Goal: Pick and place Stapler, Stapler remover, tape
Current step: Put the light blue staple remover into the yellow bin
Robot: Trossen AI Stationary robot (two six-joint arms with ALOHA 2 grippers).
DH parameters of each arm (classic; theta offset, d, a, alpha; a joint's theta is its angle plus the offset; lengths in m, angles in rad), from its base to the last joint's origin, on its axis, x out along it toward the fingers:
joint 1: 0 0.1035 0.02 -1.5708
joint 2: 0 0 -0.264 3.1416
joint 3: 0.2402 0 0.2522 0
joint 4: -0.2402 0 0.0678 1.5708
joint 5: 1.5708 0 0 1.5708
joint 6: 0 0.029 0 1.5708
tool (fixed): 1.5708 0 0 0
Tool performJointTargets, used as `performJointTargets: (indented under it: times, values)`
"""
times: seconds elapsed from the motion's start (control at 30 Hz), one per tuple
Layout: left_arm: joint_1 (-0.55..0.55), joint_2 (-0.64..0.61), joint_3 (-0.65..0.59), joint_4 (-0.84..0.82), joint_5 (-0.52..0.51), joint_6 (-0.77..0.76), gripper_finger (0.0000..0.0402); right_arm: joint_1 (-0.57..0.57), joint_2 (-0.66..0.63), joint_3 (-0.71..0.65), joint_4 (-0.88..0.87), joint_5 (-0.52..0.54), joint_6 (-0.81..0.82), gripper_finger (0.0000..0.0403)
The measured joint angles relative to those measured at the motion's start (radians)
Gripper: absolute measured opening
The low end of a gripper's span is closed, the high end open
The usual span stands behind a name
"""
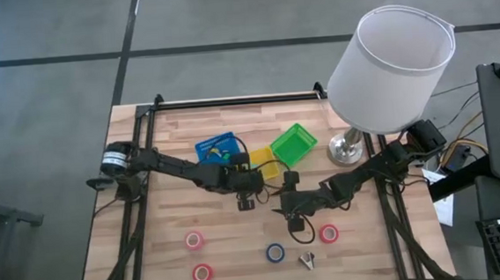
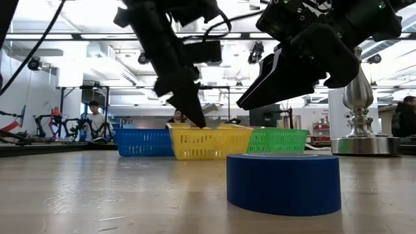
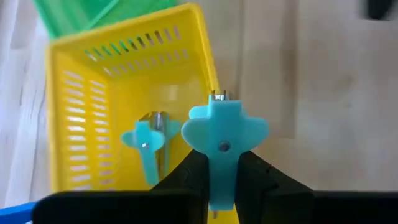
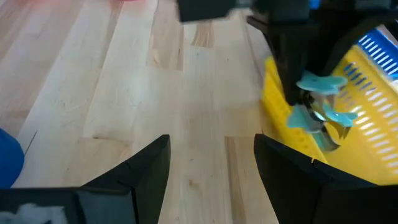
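Left end effector [image 3: 222, 186] clenched on a teal staple remover [image 3: 225, 134] right at the yellow bin's [image 3: 74, 112] rim, w/ another remover [image 3: 147, 140] already inside: best nudge fwd over the bin, then let go low, while right end effector [image 4: 211, 165], released, hovers nearby above the worktop [image 4: 112, 81].

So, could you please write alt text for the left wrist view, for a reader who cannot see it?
The left pincer is shut on a light blue staple remover, holding it at the rim of the yellow bin. A second light blue staple remover lies inside that bin, which stands on the wooden table.
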Motion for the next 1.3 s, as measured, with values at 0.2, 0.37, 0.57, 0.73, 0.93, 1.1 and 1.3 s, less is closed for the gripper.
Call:
performJointTargets:
  times: [0.2, 0.37, 0.57, 0.73, 0.93, 1.1, 1.3]
  values:
    - [0.011, -0.002, 0.0, 0.032, 0.0, 0.029, 0.0053, 0.0, 0.0, 0.0, 0.0, 0.0, 0.002, 0.0226]
    - [0.015, -0.026, 0.011, 0.042, -0.01, 0.052, 0.0058, 0.0, 0.0, -0.002, 0.0, 0.0, 0.002, 0.0226]
    - [0.057, -0.022, -0.005, 0.037, -0.023, 0.007, 0.0042, 0.0, 0.0, -0.003, 0.0, 0.0, 0.003, 0.0226]
    - [0.111, -0.017, -0.025, 0.043, -0.034, -0.062, 0.0063, 0.0, 0.0, -0.004, 0.0, 0.0, 0.003, 0.0226]
    - [0.17, -0.015, -0.064, 0.06, 0.008, -0.116, 0.006, 0.0, 0.0, -0.004, 0.0, 0.0, 0.0, 0.0226]
    - [0.182, -0.01, -0.117, 0.087, 0.072, -0.115, 0.0053, 0.0, 0.0, -0.004, 0.0, 0.0, 0.0, 0.0226]
    - [0.182, -0.011, -0.122, 0.101, 0.068, -0.102, 0.0091, 0.0, 0.0, -0.004, 0.0, 0.0, 0.0, 0.0226]
